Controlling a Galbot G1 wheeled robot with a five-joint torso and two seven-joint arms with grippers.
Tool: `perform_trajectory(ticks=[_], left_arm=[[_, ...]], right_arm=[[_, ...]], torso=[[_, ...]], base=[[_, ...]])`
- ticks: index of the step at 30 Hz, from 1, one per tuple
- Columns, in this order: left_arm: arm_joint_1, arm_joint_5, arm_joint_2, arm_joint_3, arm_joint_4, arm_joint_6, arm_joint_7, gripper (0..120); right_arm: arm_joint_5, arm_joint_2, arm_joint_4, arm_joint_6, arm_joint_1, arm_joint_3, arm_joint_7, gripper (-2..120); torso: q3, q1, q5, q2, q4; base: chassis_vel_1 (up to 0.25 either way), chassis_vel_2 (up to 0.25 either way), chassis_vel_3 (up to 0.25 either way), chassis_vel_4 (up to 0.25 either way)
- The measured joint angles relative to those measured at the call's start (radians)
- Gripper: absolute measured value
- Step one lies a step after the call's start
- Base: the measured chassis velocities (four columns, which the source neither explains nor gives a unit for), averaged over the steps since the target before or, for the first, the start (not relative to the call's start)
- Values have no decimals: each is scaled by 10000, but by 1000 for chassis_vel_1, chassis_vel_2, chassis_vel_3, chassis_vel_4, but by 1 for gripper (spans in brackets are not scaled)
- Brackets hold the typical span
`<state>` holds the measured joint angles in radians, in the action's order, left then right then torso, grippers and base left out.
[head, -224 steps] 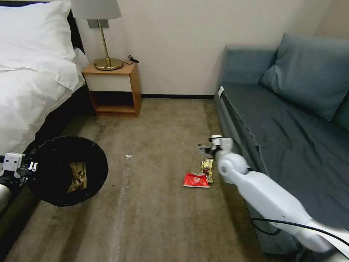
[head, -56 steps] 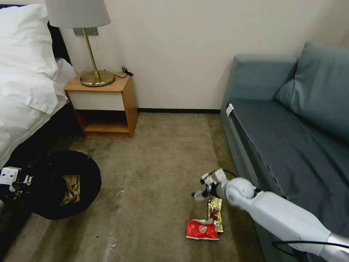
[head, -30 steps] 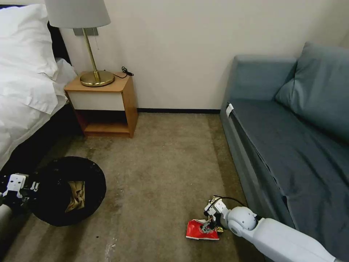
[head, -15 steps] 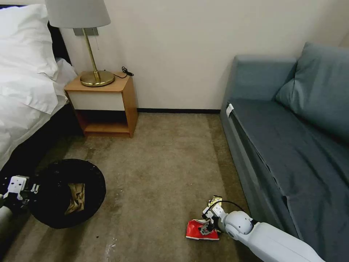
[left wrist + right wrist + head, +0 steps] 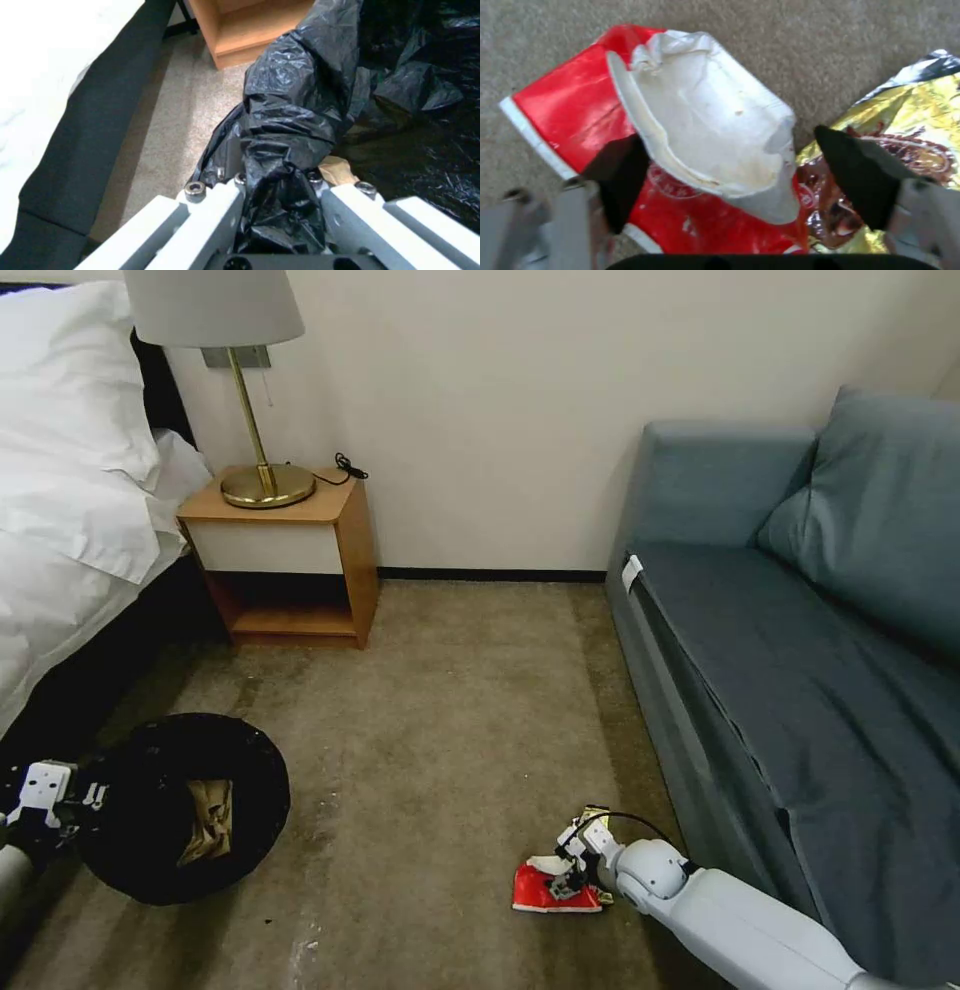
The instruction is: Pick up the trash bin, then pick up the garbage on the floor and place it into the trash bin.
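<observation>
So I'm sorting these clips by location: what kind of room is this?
Most likely a hotel room or a bedroom: a bed with white linen, a nightstand carrying a brass lamp, and a blue-grey sofa on carpet.

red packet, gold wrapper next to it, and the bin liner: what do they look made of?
Red snack packet: glossy plastic film, probably; it shines, and its torn mouth shows a white inner side. Gold-brown wrapper: likely metallised foil film, mirror-bright with creases. Black plastic bag: thin glossy plastic, finely wrinkled, bunched in the left claw. The right claw is open over the packet.
</observation>
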<state>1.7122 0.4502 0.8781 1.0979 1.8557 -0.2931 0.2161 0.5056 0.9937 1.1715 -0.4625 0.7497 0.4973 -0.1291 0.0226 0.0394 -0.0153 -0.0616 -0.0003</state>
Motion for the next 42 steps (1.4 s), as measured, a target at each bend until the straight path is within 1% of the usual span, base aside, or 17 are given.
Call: perform_trajectory(ticks=[1,2,4,5,7,9,10,15,16,18,19,20,21,27,30,37,42], left_arm=[[-16,8,-5,0,-2,0,0,1],[-16,8,-5,0,-2,0,0,1],[-20,10,-15,0,-4,0,0,1],[-20,10,-15,0,-4,0,0,1],[-1,33,-44,51,-3,1,9,1],[9,45,-58,85,-3,5,16,1],[25,70,-64,129,5,8,19,1],[66,102,-69,168,54,13,32,1],[80,115,-81,186,61,21,40,1],[85,122,-87,194,62,24,45,1],[89,125,-92,200,62,38,54,1],[89,125,-92,200,62,38,54,1],[93,127,-92,199,62,45,68,1],[85,126,-89,174,67,65,72,1],[-6,99,-63,26,90,73,78,1],[-94,66,-44,-120,157,94,79,1],[-326,-209,374,-546,30,231,104,1]], right_arm=[[-20,0,-29,61,0,16,-68,74],[-20,0,-29,61,0,16,-68,74],[-81,-6,-77,176,53,-23,-171,62],[-81,-6,-77,176,53,-23,-171,62],[-92,-80,-5,203,121,-56,-177,51],[-92,-117,45,204,123,-56,-176,48],[-85,-151,101,203,97,-56,-167,39],[-69,-146,155,184,-2,-64,-128,26],[-61,-121,185,170,-17,-104,-100,19],[-60,-110,205,161,-17,-131,-88,16],[-57,-96,335,121,17,-259,-26,7],[-57,-96,335,121,17,-259,-26,7],[-26,-109,499,53,54,-360,38,1],[157,-188,1046,-114,83,-585,205,0],[570,-286,2049,-354,-212,-847,450,0],[949,-316,2783,-546,-592,-967,691,0],[1196,-257,3833,-729,-728,-1188,820,0]], torso=[[0,0,0,0,0],[0,0,0,0,0],[0,0,0,0,0],[0,0,0,0,0],[0,0,0,0,0],[0,0,0,0,-1],[0,0,0,0,-1],[0,0,0,0,-1],[0,0,1,0,0],[0,0,1,1,0],[0,0,1,0,0],[0,0,1,0,0],[0,0,1,0,-1],[0,0,1,0,0],[0,0,0,0,1],[0,0,1,0,-1],[0,0,-3,0,0]], base=[[0,0,0,0],[0,0,0,0],[0,0,0,0],[0,0,0,0],[0,0,0,0],[0,0,0,0],[0,0,0,0],[0,0,0,0],[0,0,0,0],[0,0,0,0],[0,0,0,0],[0,0,0,0],[0,0,0,0],[0,0,0,0],[0,0,0,0],[0,0,0,0],[0,0,0,0]])
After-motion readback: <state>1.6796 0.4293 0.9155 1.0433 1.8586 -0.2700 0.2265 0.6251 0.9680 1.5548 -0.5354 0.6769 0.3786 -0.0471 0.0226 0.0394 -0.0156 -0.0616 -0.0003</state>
